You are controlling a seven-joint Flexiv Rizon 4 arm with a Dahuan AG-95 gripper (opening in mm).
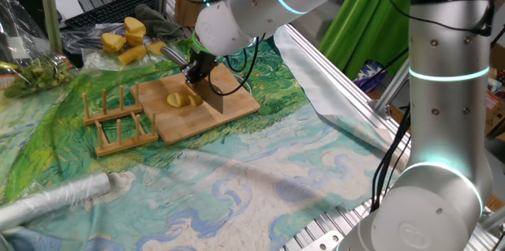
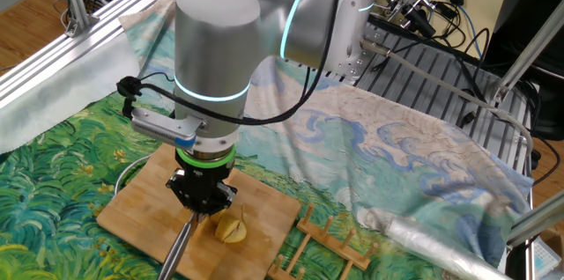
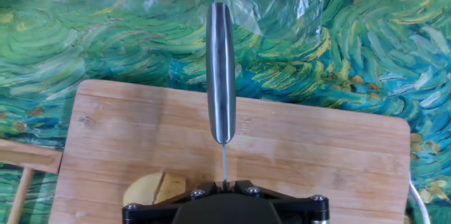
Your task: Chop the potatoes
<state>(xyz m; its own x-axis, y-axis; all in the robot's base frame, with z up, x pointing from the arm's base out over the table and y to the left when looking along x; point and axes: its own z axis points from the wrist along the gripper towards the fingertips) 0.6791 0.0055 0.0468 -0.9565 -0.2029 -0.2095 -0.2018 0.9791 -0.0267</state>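
Observation:
The potatoes (image 1: pixel 182 99) are a small pale-yellow piece lying on the wooden board (image 1: pixel 229 85), with a cut line through it. They also show as the potatoes (image 2: pixel 232 226) and, at the bottom edge, the potatoes (image 3: pixel 152 187). My gripper (image 1: pixel 203 73) stands over the board, shut on a knife (image 1: pixel 214 95) by its blade. The blade hangs edge-down just right of the potatoes. In the hand view my gripper (image 3: pixel 224 184) clamps the thin blade, and the silver knife handle (image 3: pixel 220 76) points away across the board (image 3: pixel 317 153). From the other side, my gripper (image 2: pixel 204 205) hides the blade.
Bigger deep-yellow chunks (image 1: pixel 126 36) lie on plastic behind the board. A wooden rack (image 1: pixel 118 121) stands left of it. Green vegetables (image 1: pixel 35 73) sit at far left, a rolled plastic sheet (image 1: pixel 55 200) lies near the front, and aluminium rails (image 1: pixel 347 101) border the cloth.

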